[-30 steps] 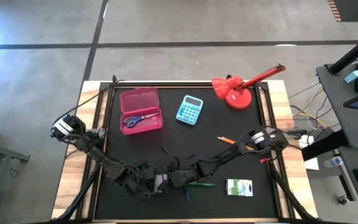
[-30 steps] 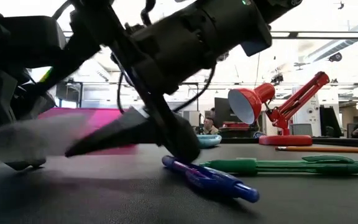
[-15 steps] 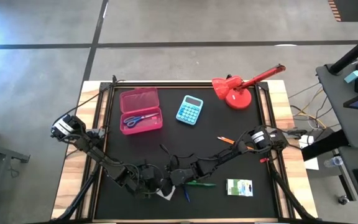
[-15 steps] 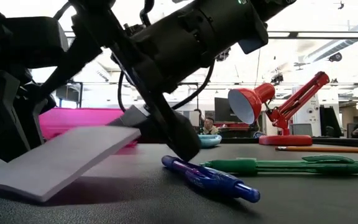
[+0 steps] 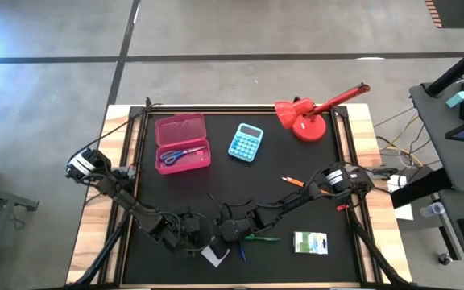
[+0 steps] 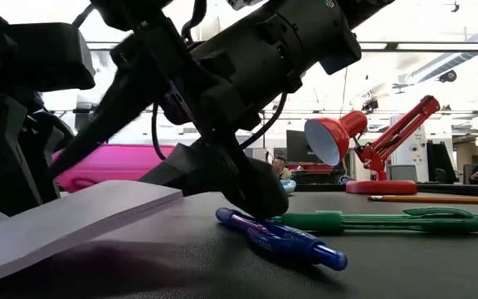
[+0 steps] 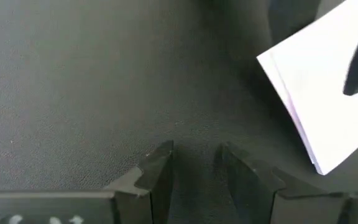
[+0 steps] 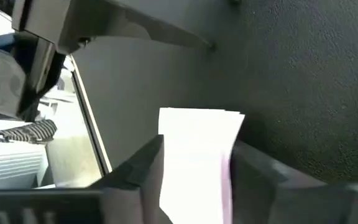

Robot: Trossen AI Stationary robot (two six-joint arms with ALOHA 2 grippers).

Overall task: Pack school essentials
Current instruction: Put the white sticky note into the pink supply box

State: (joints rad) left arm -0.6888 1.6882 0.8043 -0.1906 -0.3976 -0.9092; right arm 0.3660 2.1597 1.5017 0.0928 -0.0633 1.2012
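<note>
Right gripper (image 8: 194, 180): low at the table's near edge, its two fingers standing either side of the note pad (image 8: 199, 149); whether they already pinch it I cannot tell.
Note pad: near edge of the mat, one end tilted up off the surface, between the two grippers.
Left gripper (image 7: 194, 168): just beside the pad, fingers a narrow gap apart over bare mat, holding nothing.
Risk: a loose pinch on the pad's edge could let it slide out or fan open if lifted.
Risk two: both grippers crowd together, so a swing may bump them or sweep the blue pen (image 6: 285, 238) and green pen (image 6: 380, 221) lying just beside.
Arm pose: both arms stretched low along the near edge, wrists nearly level with the mat.
Box (image 5: 182, 143): well apart, far left, scissors (image 5: 181, 154) already inside.
</note>
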